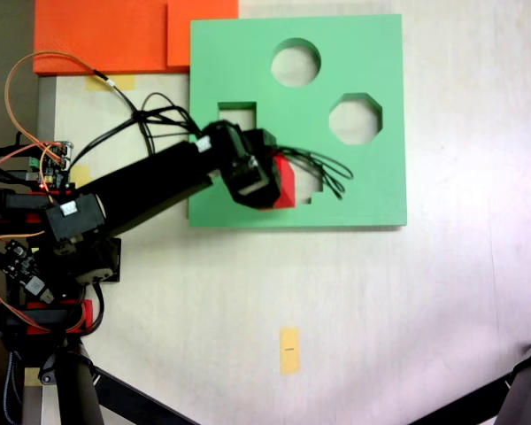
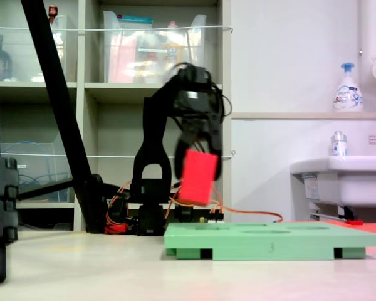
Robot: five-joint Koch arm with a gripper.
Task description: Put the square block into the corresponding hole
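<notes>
So the gripper [image 2: 199, 164] has the square block [image 2: 198, 177] pinched between its jaws, hanging tilted well above the green foam board [image 2: 272, 239], probably lifted high so it clears the board's edge. From overhead the block [image 1: 286, 183] sits over the board's lower middle, next to a stepped cut-out, while the square hole [image 1: 237, 116] is further up the picture. Looks like a firm grip, though the overhead shot is blurry there
</notes>
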